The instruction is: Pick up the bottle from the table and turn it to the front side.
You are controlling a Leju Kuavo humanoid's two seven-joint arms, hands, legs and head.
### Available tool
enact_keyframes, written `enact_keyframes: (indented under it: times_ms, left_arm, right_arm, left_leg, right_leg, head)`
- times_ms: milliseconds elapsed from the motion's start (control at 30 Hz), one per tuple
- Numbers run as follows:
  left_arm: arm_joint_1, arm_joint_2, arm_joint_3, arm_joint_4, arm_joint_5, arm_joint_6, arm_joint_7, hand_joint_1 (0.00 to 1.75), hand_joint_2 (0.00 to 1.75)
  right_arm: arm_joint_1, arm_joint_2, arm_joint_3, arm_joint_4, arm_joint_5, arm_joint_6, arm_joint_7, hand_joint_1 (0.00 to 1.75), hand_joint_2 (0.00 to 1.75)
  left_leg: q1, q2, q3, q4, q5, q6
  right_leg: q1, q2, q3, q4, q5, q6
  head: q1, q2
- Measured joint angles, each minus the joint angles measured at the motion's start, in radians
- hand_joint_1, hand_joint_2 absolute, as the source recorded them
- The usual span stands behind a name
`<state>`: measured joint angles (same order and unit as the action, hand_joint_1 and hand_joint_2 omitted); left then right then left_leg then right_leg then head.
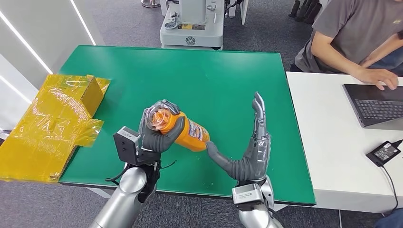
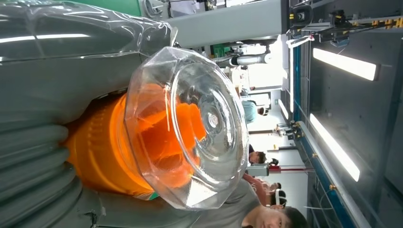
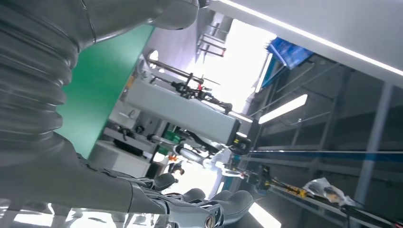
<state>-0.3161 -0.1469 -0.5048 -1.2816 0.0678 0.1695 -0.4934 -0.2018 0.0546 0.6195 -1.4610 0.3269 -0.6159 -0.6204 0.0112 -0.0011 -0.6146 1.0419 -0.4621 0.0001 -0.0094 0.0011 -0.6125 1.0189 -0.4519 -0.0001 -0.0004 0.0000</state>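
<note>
Seen from the head view: a green counter [image 1: 142, 76], wide and flat, with a white counter [image 1: 323, 142] butted against its right side. On the green counter's left edge, crumpled yellow wrapping [image 1: 52, 123] spilling over the side. Beyond the far edge, a grey machine base [image 1: 191, 23] on the floor. At the white counter, a seated person [image 1: 351, 38] with a hand on a dark laptop [image 1: 375, 104], a black adapter [image 1: 386, 152] nearby. Over the near part of the green counter, the left hand [image 1: 154, 133] wrapped around an orange bottle [image 1: 183, 129], fingers [image 1: 165, 110] clenched around its clear faceted cap end, body tilted with the labelled base end toward the right hand. Bottle lifted, not resting on the counter. Right hand [image 1: 252, 152] released, fingers straight and pointing away from the robot, thumb reaching toward the bottle's base, touching or just beside it. Up close in the left wrist view: the clear cap [image 2: 199, 128] over orange plastic.
</note>
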Motion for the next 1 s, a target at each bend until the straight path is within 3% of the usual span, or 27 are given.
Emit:
enact_keyframes:
  times_ms: [333,533,767,1000]
  left_arm:
    - [0.006,0.013,0.025,-0.022,-0.057,0.077,-0.017,1.75,1.75]
    - [0.017,0.037,0.045,-0.048,-0.181,0.18,-0.02,1.75,1.75]
    - [0.012,0.116,0.087,-0.095,-0.529,0.272,0.094,1.75,1.75]
    - [-0.025,0.222,0.109,-0.067,-0.803,0.252,0.216,1.75,1.75]
  right_arm:
    - [0.039,0.0,0.0,-0.005,0.041,0.02,0.051,0.0,1.75]
    - [0.052,0.0,-0.001,-0.026,0.065,0.044,0.075,0.0,1.75]
    - [0.066,0.0,-0.002,-0.05,0.07,0.063,0.089,0.0,1.75]
    - [0.1,0.0,-0.003,-0.079,0.073,0.069,0.095,0.0,1.75]
  left_leg:
    - [0.0,0.0,0.0,0.0,0.0,0.0]
    - [0.0,0.0,0.0,0.0,0.0,0.0]
    - [0.0,0.0,0.001,0.0,0.0,0.0]
    - [0.0,0.001,0.001,-0.001,0.001,-0.001]
  right_leg:
    - [0.0,0.0,0.0,0.0,0.0,0.0]
    - [0.0,0.0,0.0,0.0,0.0,0.0]
    - [0.0,0.0,0.0,0.001,0.0,0.0]
    - [0.0,0.0,0.0,0.001,0.0,-0.001]
  head:
    - [0.0,0.0]
    - [0.0,0.0]
    - [0.0,0.0]
    - [0.0,0.0]
